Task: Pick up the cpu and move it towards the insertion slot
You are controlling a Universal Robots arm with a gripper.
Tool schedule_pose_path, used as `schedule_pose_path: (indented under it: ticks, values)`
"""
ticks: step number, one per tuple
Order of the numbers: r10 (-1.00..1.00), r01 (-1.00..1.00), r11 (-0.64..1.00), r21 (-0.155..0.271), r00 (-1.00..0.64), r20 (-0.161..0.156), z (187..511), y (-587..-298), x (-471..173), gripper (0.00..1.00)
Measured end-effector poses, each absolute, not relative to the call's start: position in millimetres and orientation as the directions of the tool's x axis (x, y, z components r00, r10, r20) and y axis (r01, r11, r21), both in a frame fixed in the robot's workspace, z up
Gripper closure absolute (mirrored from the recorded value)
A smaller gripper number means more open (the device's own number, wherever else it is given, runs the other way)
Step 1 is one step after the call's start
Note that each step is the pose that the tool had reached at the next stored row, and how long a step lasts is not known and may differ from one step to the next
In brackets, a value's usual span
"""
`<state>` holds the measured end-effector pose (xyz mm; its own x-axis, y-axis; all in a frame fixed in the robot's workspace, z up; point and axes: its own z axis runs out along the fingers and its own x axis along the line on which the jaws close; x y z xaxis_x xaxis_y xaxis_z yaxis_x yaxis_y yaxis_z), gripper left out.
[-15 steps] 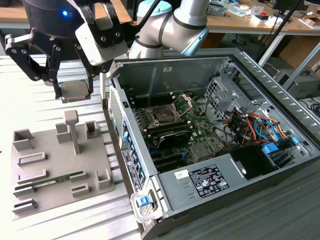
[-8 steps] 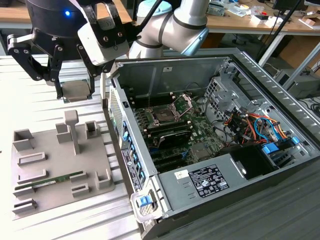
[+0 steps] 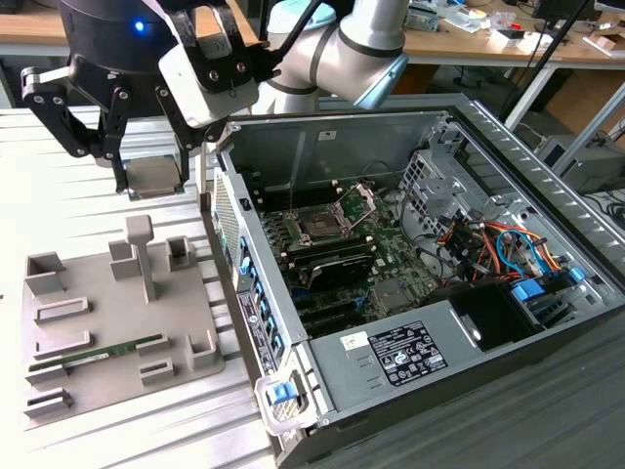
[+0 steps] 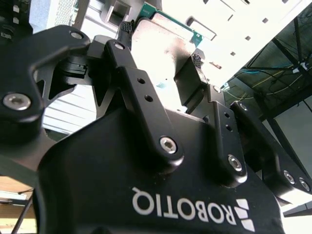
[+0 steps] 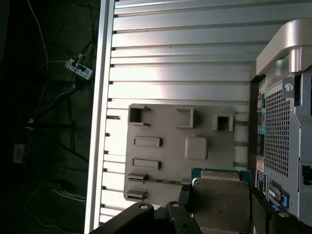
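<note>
One black two-finger gripper [image 3: 153,172] clamps the silvery square cpu [image 3: 154,180] by opposite edges in the exterior view, lid up, roughly level, above the grey fixture tray [image 3: 98,293]. The wall [image 3: 225,210] of the open computer case [image 3: 508,132] stands between it and the silver-framed insertion slot [image 3: 320,225]. Second wrist view: fingers [image 4: 131,68] pinch the cpu [image 4: 161,46] sides. First wrist view: cpu [image 5: 219,200] overlaps the tray [image 5: 161,146] edge, beside the computer case [image 5: 285,122].
</note>
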<state>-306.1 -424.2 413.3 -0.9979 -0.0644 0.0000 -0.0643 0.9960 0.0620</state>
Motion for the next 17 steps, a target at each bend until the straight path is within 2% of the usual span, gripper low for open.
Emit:
schedule_pose_path:
  ticks: [17]
  values:
    - [-0.064, -0.064, 0.996, 0.062, -0.998, 0.0, 413.3, -424.2, -298.5, 0.45]
